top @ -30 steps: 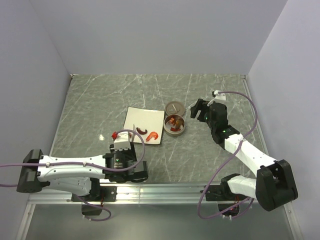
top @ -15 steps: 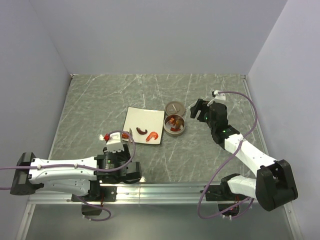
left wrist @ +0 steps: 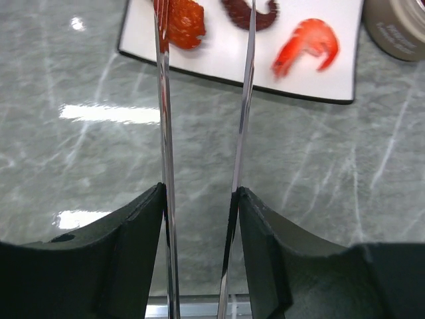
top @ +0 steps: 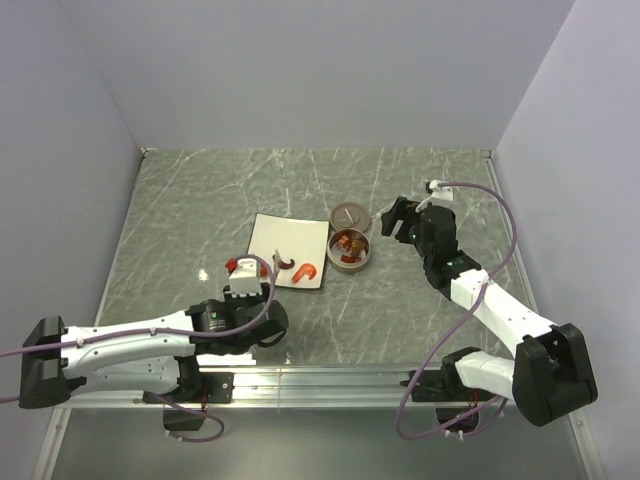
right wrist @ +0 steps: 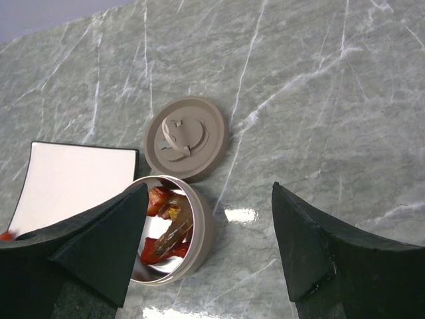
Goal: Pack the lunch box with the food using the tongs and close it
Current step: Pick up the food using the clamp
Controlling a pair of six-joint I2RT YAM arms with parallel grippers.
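My left gripper (left wrist: 201, 193) is shut on the tongs (left wrist: 164, 119), one finger pressing each thin silver arm. The arms run up over the white plate (left wrist: 219, 60), and their tips leave the frame at the top. On the plate lie food pieces: a red chunk (left wrist: 182, 20) at the left tong arm, a dark brown curl (left wrist: 255, 13) and an orange shrimp (left wrist: 307, 45). The lunch box (right wrist: 202, 232) stands open with food (right wrist: 166, 226) inside, its lid (right wrist: 186, 136) flat on the table just behind it. My right gripper (right wrist: 209, 193) hovers open to the right of the tin, holding nothing.
The plate (top: 288, 240) sits left of the lunch box (top: 350, 250) and lid (top: 347, 215) in the middle of the marble table. My left gripper (top: 255, 290) is at the plate's near edge; my right gripper (top: 393, 218) is right of the lid. Grey walls enclose the table.
My left arm drew back toward the near left, then swung right and forward again, bringing the tongs over the plate's near edge. The right arm has not moved.
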